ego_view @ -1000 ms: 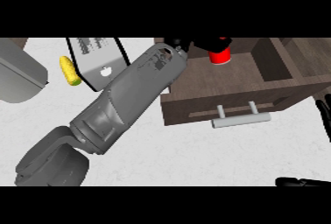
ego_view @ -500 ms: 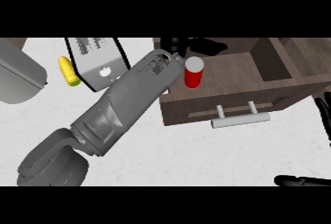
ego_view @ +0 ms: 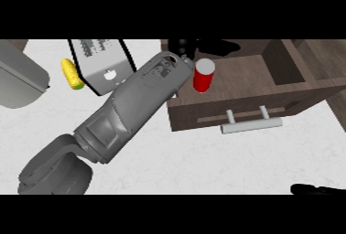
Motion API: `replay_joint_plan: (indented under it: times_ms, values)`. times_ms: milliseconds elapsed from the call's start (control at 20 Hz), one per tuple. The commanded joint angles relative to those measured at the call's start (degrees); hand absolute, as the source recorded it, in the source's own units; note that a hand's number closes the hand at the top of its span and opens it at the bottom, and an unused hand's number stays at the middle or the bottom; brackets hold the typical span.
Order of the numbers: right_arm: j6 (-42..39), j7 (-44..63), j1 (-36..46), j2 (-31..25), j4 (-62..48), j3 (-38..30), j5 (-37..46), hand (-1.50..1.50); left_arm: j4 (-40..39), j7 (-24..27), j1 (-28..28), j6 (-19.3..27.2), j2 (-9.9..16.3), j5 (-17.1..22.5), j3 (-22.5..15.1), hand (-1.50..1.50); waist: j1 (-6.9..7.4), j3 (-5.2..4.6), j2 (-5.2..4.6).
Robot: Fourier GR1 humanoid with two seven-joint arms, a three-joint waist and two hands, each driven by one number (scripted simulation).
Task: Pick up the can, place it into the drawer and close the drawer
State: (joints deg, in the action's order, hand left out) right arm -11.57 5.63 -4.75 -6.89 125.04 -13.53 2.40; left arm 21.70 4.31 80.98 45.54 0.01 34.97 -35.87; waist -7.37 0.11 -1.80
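A red can [ego_view: 203, 77] with a white top stands upright inside the open brown drawer [ego_view: 297, 98], at its left end. My left hand [ego_view: 186, 46] shows just above and behind the can, fingers spread and off it; its grey forearm runs down to the lower left and hides the drawer's left corner. The drawer's silver handle [ego_view: 251, 124] sticks out toward me. Only a black sliver of my right hand [ego_view: 317, 189] shows at the bottom right edge.
A yellow corn-like item [ego_view: 71, 74] lies on the white counter at the upper left, beside a white and grey flat box [ego_view: 101, 61]. A grey rounded object [ego_view: 19, 78] fills the far left edge.
The can went from my left hand's grasp, higher and further right, down into the drawer's left end. The hand has let it go and drawn back behind it.
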Motion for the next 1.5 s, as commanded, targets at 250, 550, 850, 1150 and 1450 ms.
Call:
replay_joint_plan:
  times_ms: [250,550,850,1150,1450]
  values:
    - [0.55,-2.47,2.56,-3.23,2.48,4.82,12.66,-1.5,3.77,3.38,-1.5,1.56,-0.01,4.79,0.54,-1.5,1.87,-0.06,0.44]
    - [1.46,-4.95,0.98,-6.13,2.49,9.57,26.36,-1.5,2.38,3.73,2.0,2.11,0.0,5.84,2.24,-1.5,3.74,-0.08,0.95]
    - [5.18,-5.53,4.22,-7.73,-4.76,14.97,40.77,-1.5,3.08,3.64,0.78,1.25,-0.01,5.76,2.06,-1.5,5.82,-0.09,1.28]
    - [10.29,-5.87,8.18,-7.09,-18.61,20.34,53.19,-1.5,5.34,0.82,0.76,1.54,0.58,4.14,1.56,-1.5,7.96,-0.11,1.78]
    - [20.85,-7.5,12.08,-2.21,-31.51,20.83,58.34,-1.5,10.33,-6.13,1.4,0.88,6.33,2.37,1.54,-1.5,8.86,-0.08,2.09]
